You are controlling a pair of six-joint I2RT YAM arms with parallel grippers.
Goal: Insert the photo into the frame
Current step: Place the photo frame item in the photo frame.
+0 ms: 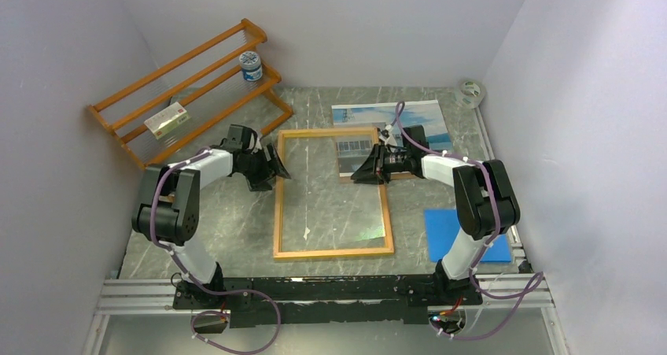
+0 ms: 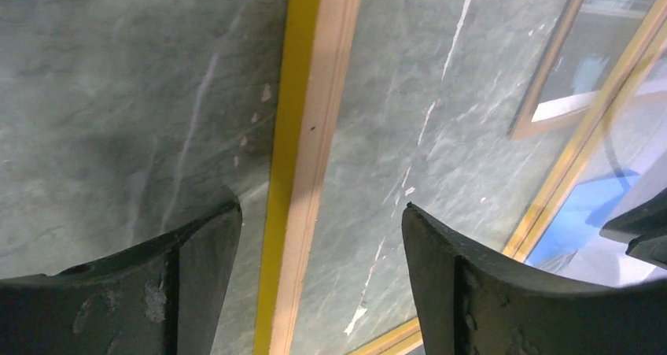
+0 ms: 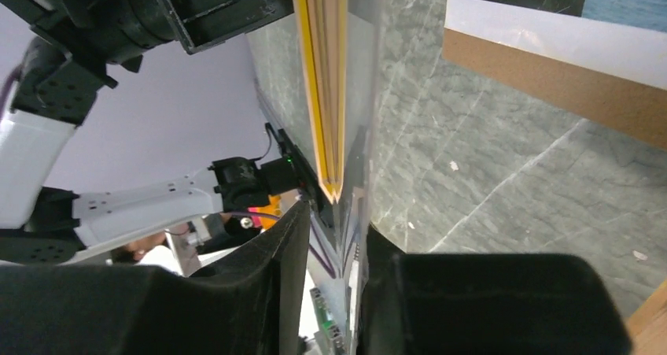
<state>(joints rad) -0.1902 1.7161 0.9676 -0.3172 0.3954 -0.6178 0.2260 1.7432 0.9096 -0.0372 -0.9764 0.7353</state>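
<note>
The frame (image 1: 330,253) lies wood back up in the middle of the table. Its yellow front edge shows in the left wrist view (image 2: 295,95) and edge-on in the right wrist view (image 3: 324,95). My left gripper (image 1: 277,170) is open, its jaws either side of the frame's left rail without touching it (image 2: 318,213). My right gripper (image 1: 370,168) is shut on the frame's pane (image 3: 334,225). The photo (image 1: 389,115), building and blue sea face up, lies at the back right on a brown backing board (image 3: 550,87), partly behind the frame's pane.
An orange slatted rack (image 1: 189,87) stands at the back left with a small box (image 1: 167,121) and a jar (image 1: 250,65) on it. A tape roll (image 1: 470,93) sits in the back right corner. A blue sheet (image 1: 452,229) lies near the right arm's base.
</note>
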